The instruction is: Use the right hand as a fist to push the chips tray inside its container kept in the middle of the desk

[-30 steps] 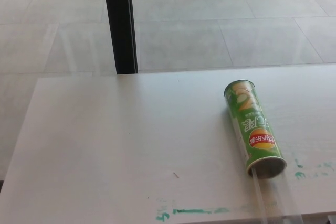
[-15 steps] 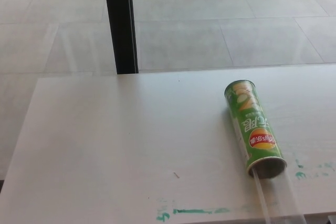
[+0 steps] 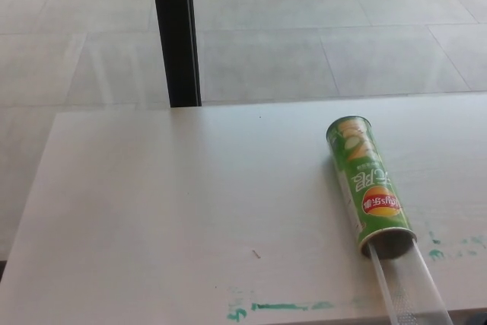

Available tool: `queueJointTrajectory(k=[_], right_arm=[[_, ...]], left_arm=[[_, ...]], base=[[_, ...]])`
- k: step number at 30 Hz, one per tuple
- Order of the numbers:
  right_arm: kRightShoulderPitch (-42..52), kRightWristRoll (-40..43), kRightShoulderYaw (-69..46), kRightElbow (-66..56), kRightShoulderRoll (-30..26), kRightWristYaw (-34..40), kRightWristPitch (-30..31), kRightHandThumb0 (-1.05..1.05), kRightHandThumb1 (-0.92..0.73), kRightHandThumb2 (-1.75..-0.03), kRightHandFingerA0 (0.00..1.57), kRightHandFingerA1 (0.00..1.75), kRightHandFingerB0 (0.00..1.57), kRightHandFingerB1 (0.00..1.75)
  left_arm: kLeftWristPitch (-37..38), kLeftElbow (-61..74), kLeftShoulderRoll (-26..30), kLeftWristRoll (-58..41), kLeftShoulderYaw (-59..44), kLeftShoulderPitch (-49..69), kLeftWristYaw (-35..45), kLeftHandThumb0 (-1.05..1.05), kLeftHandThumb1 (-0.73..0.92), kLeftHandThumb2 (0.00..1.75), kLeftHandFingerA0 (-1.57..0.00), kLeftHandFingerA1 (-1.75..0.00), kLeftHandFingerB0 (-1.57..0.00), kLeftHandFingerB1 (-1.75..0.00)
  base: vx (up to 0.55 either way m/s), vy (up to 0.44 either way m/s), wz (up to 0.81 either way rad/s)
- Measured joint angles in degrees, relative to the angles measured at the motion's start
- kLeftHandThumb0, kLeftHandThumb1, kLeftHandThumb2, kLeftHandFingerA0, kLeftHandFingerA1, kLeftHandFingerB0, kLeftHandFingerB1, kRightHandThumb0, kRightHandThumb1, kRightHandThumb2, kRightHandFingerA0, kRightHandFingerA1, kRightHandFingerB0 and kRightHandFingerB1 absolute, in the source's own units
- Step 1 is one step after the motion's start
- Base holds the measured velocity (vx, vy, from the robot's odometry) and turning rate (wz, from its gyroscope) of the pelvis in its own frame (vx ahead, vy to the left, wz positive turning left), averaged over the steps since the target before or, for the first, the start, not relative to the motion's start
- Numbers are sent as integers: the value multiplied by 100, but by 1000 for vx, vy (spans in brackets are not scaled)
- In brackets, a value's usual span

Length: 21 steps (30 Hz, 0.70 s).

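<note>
From the head view, a green can [image 3: 370, 186] lies on its side at the desk's [image 3: 167, 211] right, its clear tray [image 3: 411, 287] sticking out of the near open end toward the edge, with neither hand in sight.

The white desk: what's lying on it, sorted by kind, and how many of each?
Green chips can, lying on its side: 1
Clear plastic tray, sticking out of the can's open end: 1
Robot hands in view: 0
Total things on the desk: 2
</note>
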<state>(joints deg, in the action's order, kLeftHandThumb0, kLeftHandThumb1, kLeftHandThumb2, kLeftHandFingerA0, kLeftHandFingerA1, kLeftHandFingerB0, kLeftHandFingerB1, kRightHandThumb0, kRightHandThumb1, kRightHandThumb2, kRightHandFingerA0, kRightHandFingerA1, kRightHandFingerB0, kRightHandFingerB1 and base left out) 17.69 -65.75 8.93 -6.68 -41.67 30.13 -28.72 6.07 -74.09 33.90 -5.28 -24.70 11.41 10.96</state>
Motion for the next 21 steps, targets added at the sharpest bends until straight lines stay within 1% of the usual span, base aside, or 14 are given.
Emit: queueJointTrajectory(k=[1,2,3,4,7,8,9,10,11,12,15,16,19,21], right_arm=[[-4,0,0,-2,0,-10,11,-74,-88,-70,103,154,79,58],[-13,-5,3,1,1,-10,19,-75,-88,-73,100,159,75,58],[-31,-9,6,4,1,-17,39,-67,-71,-114,122,138,76,73],[-54,-10,13,5,4,-57,75,-75,-89,-74,99,160,76,56],[-150,-41,80,60,10,-117,169,-74,-89,-73,99,158,77,57],[-186,-51,103,81,12,-127,196,-73,-89,-74,99,157,75,57],[-232,-54,133,119,17,-151,223,-73,-89,-73,99,155,75,57],[-285,-55,166,169,25,-183,254,-73,-89,-73,99,155,75,57],[-299,-55,174,182,28,-195,266,-72,-88,-73,99,156,74,57],[-356,-55,199,231,40,-234,298,-74,-89,-74,96,157,74,56],[-529,-66,256,376,97,-340,403,-73,-89,-73,97,156,75,56],[-598,-72,286,430,116,-379,448,-73,-89,-74,97,157,74,56],[-777,-73,370,593,161,-429,537,-74,-90,-73,97,156,74,55],[-859,-74,415,643,193,-475,602,-71,-88,-73,98,158,73,55]], left_arm=[[3,0,0,-5,2,8,1,-104,75,127,-69,-123,-54,-104],[5,0,-1,-9,2,13,3,-104,75,127,-72,-126,-56,-107],[9,1,-2,-16,2,18,6,-105,83,106,-67,-139,-48,-113],[15,4,-5,-28,-1,21,8,-105,84,104,-67,-138,-48,-113],[25,26,-15,-51,-11,47,19,-105,83,106,-64,-142,-44,-116],[32,40,-15,-55,-13,52,23,-105,74,126,-69,-127,-52,-106],[33,51,-16,-61,-24,55,23,-105,83,104,-66,-140,-44,-113],[33,65,-18,-66,-33,54,23,-105,83,104,-66,-140,-44,-113],[33,70,-18,-66,-33,53,23,-102,74,127,-73,-127,-51,-105],[33,75,-19,-67,-37,53,23,-104,72,128,-72,-126,-51,-105],[34,81,-19,-69,-43,42,24,-103,73,127,-75,-127,-51,-105],[36,83,-19,-70,-47,38,24,-102,82,108,-70,-138,-45,-111],[41,74,-19,-69,-34,31,23,-103,80,111,-67,-144,-42,-117],[43,61,-19,-69,-38,29,23,-105,86,106,-69,-138,-43,-111]], base=[[0,0,0],[0,0,0],[0,0,0],[0,0,0],[0,0,0],[0,0,0],[0,0,0],[0,0,0],[0,0,0],[0,0,0],[0,0,0],[0,0,0],[0,0,0],[0,0,0]])
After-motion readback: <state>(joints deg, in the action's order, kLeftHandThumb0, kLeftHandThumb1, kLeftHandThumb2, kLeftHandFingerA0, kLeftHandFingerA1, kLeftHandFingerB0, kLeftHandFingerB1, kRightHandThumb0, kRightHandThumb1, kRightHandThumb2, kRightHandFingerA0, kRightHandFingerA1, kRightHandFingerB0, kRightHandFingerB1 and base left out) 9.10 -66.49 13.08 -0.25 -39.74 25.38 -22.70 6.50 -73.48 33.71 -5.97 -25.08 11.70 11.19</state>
